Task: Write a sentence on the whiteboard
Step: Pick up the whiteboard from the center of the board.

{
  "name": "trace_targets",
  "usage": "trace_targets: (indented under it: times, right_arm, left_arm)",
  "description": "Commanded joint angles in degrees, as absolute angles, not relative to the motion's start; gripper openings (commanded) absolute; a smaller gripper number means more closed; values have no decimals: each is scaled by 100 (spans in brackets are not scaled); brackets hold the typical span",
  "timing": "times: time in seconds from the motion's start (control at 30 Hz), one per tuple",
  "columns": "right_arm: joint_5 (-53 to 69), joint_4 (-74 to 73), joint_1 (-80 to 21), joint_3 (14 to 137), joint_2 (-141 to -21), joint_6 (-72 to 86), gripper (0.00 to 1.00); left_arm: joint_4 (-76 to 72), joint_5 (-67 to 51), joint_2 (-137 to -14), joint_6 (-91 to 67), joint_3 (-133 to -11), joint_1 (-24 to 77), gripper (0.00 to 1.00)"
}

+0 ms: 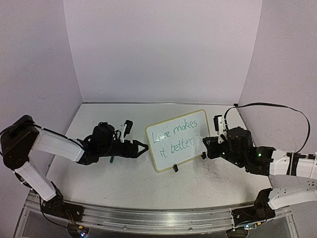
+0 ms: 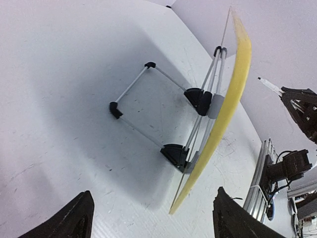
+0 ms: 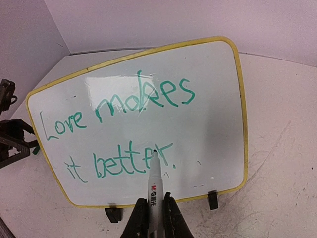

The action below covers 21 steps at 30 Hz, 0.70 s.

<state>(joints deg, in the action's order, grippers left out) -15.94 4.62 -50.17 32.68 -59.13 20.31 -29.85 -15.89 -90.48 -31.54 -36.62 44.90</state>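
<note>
The whiteboard [image 1: 179, 140] stands tilted on its wire stand mid-table, with a pale-yellow frame and black clip feet [image 3: 212, 200]. On its face [image 3: 208, 124] green writing reads "Love makes it better." My right gripper [image 3: 154, 218] is shut on a white marker [image 3: 156, 181]. The marker's tip points at the "r" of "better", and the left wrist view shows a small gap to the board. My left gripper [image 1: 144, 148] is open and empty just left of the board's left edge. In its own view its jaws [image 2: 153, 223] frame the board's yellow edge [image 2: 229, 111] without touching it.
The wire stand [image 2: 148, 104] with black joints props the board from behind. A small dark green object [image 1: 112, 159] lies by the left arm. Grey walls enclose the table on three sides. A metal rail [image 1: 148, 218] runs along the near edge. A black cable [image 1: 277, 106] loops above the right arm.
</note>
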Motion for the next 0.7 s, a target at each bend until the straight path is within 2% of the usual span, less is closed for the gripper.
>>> trace_targets:
  times: [0.0,0.1,0.23,0.33,0.67]
  right_arm:
    - [-1394,655,-5002,3502,-5870,1800,0]
    - [-1311,736,-5002,3468,-5880,1770,0]
    - [-1104,945,-5008,3405,-5956,1712,0]
    - [-939,1045,-5004,3438,-6107,1657,0]
    - [-772,1134,-5007,3354,-6009,1659,0]
  left_arm:
    - [-1312,-713,-7964,-3512,-3438,4347,86]
    - [565,308,-7518,-3759,-3675,4234,86]
    - [1910,689,-7187,-3886,-3946,3932,86]
    - [2198,751,-7247,-3754,-4053,3782,81]
    - [2242,903,-8741,-3055,-4673,3727,60]
